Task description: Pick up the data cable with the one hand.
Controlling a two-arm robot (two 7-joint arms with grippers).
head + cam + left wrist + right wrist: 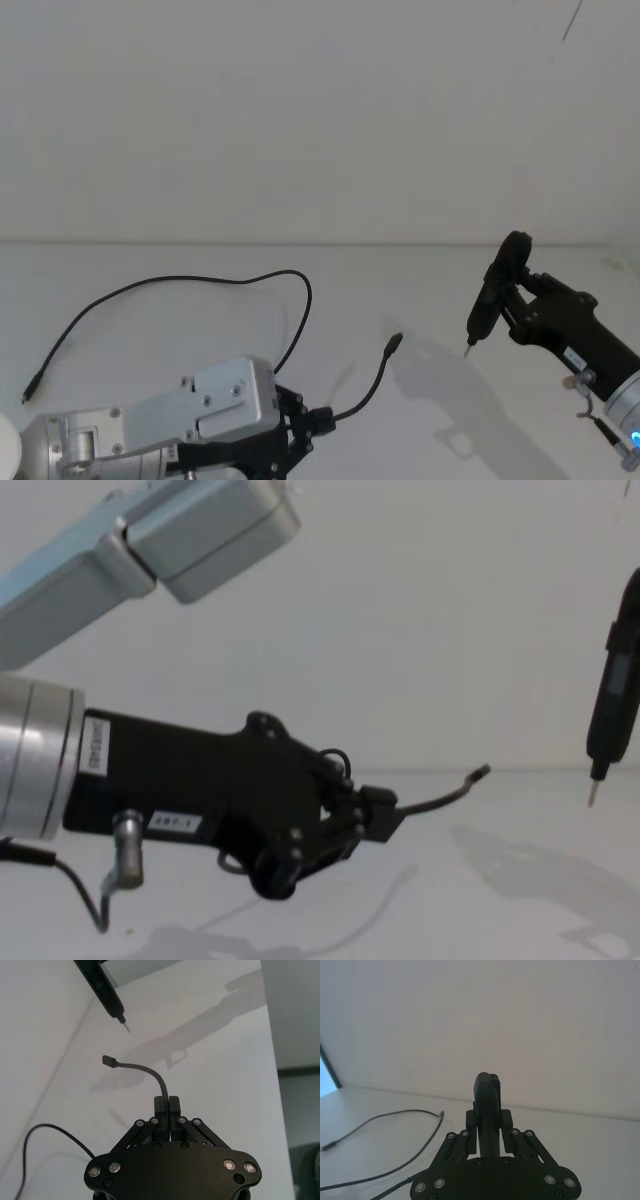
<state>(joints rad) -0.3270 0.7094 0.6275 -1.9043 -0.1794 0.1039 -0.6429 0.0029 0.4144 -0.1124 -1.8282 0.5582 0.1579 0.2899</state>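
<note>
background: a plain pale wall (300, 100) stands behind a white worktop (120, 350).
head view, left tool: the left tool (322, 415) sits low and close to the robot, its fingers pinched narrow on the data cable (200, 281).
head view, cable: from the pinch a short length curves up and forward to the plug (396, 341), which sits ahead of the tool's tips. the long remainder runs off in a wide loop to the tool's outer side and lies on the worktop.
head view, right tool: the right tool (515, 300) is well apart on the left tool's inner side. it is clamped round a slim black driver (492, 285) whose pale tip points down, beyond the plug.
left wrist view: the fingers (173, 1105) meet with the cable (150, 1071) caught between them. the cable rises out of the tips, bends over and ends in the plug (107, 1060). the driver (112, 1000) hangs past the plug and does not touch it.
right wrist view: the right tool (487, 1120) grips the driver (486, 1100) from both sides. slack cable (395, 1114) lies on the worktop ahead of it and off to one side.
chest view: the left tool (385, 815) reaches in on a silver wrist (35, 760), with white labels on its black body. the cable juts from its closed tips, and the plug (480, 773) is raised clear of the worktop. the driver (612, 700) hangs upright beyond the plug, well apart from this tool.
</note>
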